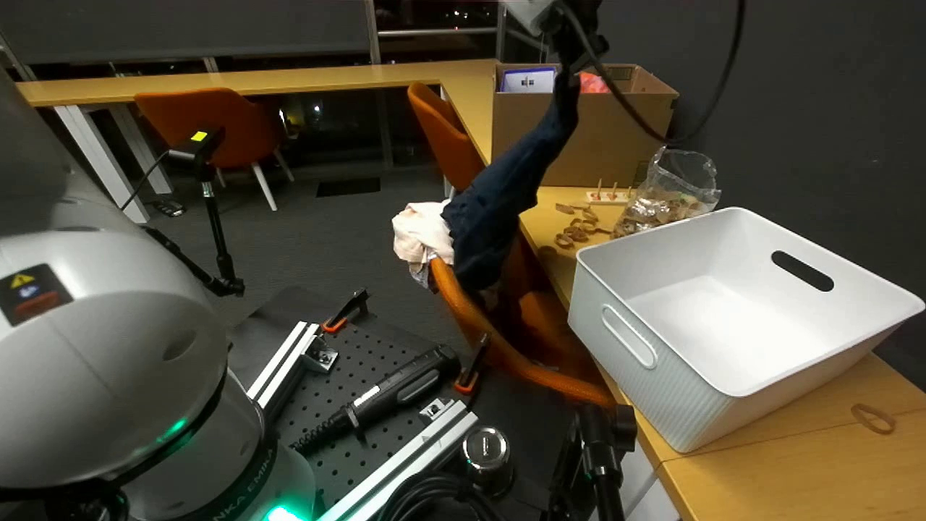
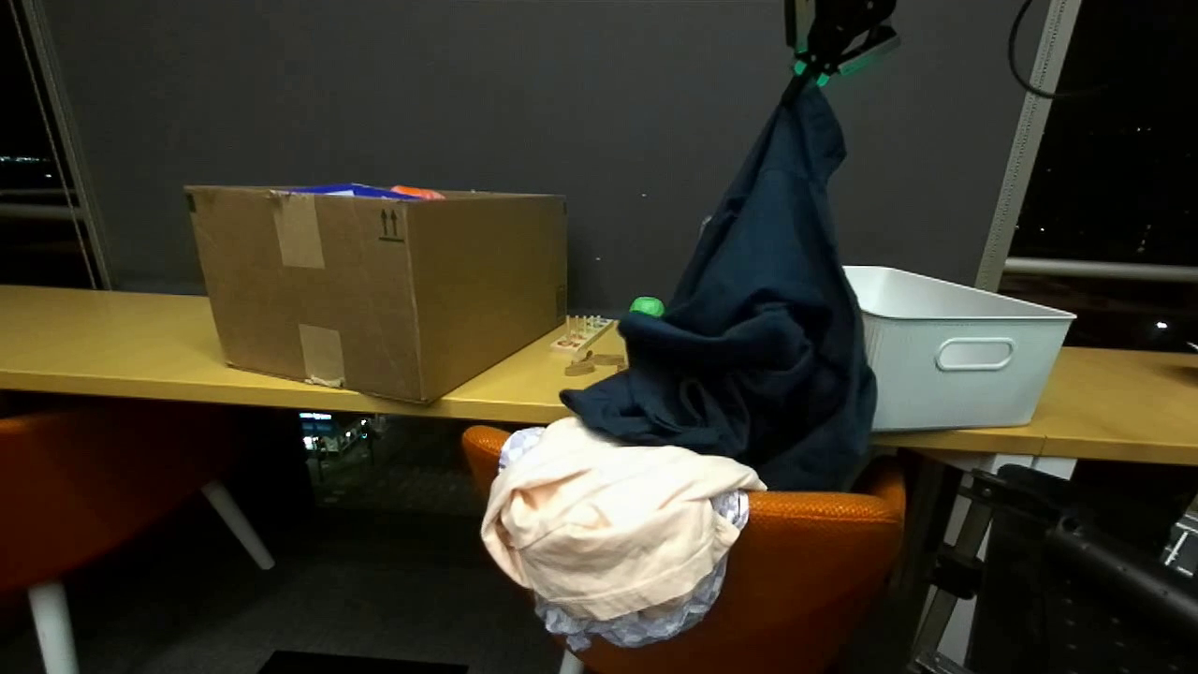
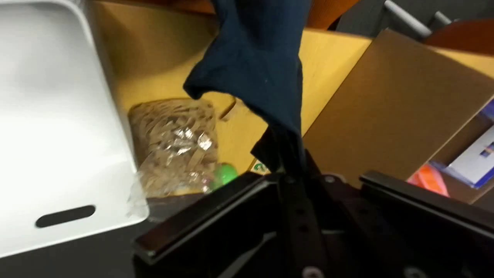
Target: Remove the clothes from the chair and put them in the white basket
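Note:
My gripper (image 2: 810, 75) is shut on the top of a navy garment (image 2: 767, 309) and holds it up above the chair (image 2: 814, 571). The garment hangs down, its lower part behind the chair's backrest. The gripper also shows in the wrist view (image 3: 291, 170), with the navy cloth (image 3: 262, 65) running from its fingertips. A cream cloth (image 2: 608, 524) and a blue-white patterned cloth (image 2: 655, 622) under it lie over the backrest. The white basket (image 1: 636, 362) stands on the table beside the chair. Its inside looks empty in an exterior view and in the wrist view (image 3: 112, 216).
A cardboard box (image 1: 579, 145) stands on the table (image 1: 796, 456). A clear bag of brown bands (image 1: 665, 202), loose bands (image 1: 579, 228) and a small peg board (image 1: 608, 196) lie between box and basket. A black perforated plate (image 1: 347, 405) carries clamps and rails near the robot's base.

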`<action>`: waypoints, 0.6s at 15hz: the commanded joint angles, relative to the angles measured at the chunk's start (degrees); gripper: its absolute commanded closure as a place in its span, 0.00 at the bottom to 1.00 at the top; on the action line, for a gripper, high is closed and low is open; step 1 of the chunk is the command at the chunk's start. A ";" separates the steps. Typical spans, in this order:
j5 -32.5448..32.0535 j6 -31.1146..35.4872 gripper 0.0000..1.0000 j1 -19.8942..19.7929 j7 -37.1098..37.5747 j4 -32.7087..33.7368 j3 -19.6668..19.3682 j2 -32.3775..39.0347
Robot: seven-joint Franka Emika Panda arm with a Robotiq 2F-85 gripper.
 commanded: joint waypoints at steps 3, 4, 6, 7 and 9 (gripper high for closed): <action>-6.51 -4.60 0.99 -6.64 0.49 7.21 -5.13 -2.22; -7.83 -4.88 0.99 -7.96 0.57 9.47 -6.09 -1.53; -11.03 -5.24 0.99 -10.13 1.33 13.90 -7.38 0.03; -12.53 -5.95 0.99 -11.06 1.89 16.47 -7.91 0.56; -14.88 -8.71 0.99 -12.20 2.48 20.88 -8.68 0.34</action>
